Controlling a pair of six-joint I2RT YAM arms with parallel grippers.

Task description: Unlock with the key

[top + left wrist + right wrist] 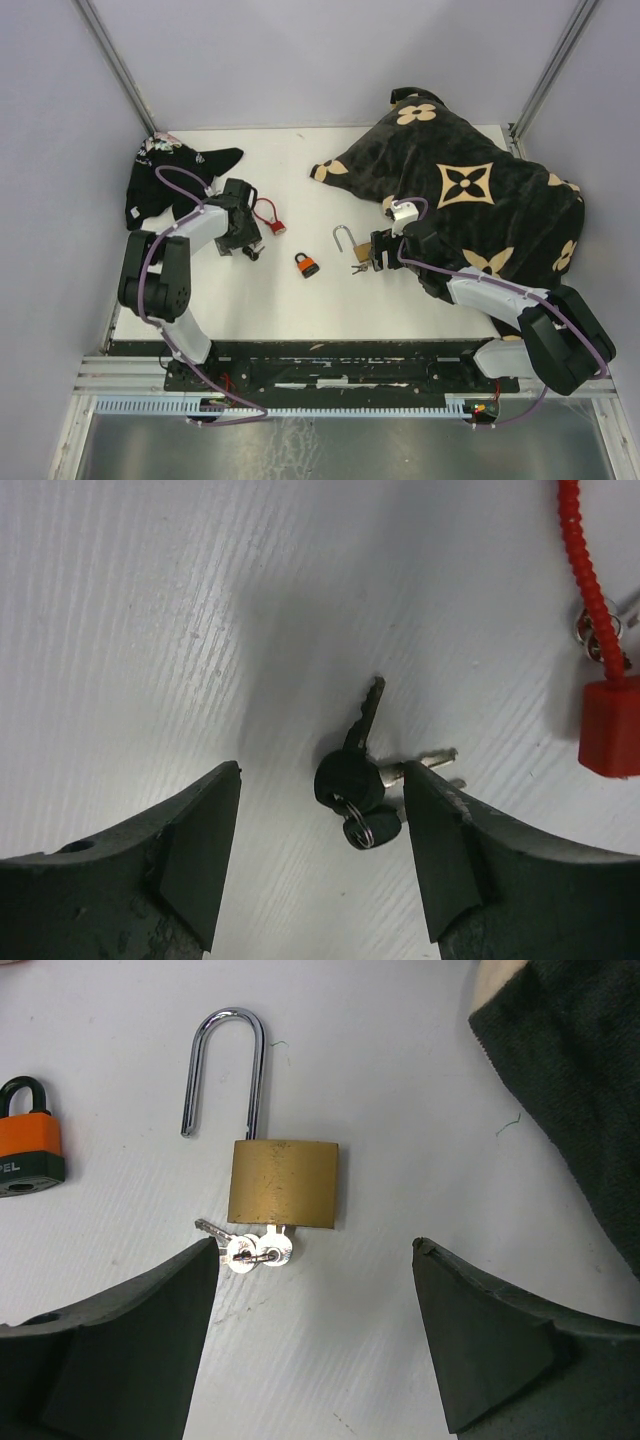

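Already the brass padlock stands sprung; the orange padlock, at its nine o'clock, seems locked. The left gripper straddles the black keys, jaws apart; the right gripper gapes empty.

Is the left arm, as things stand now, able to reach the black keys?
Probably yes. The keys lie flat on the table, right within the span of the open left tool, with nothing over them. The red lock sits apart, to one side.
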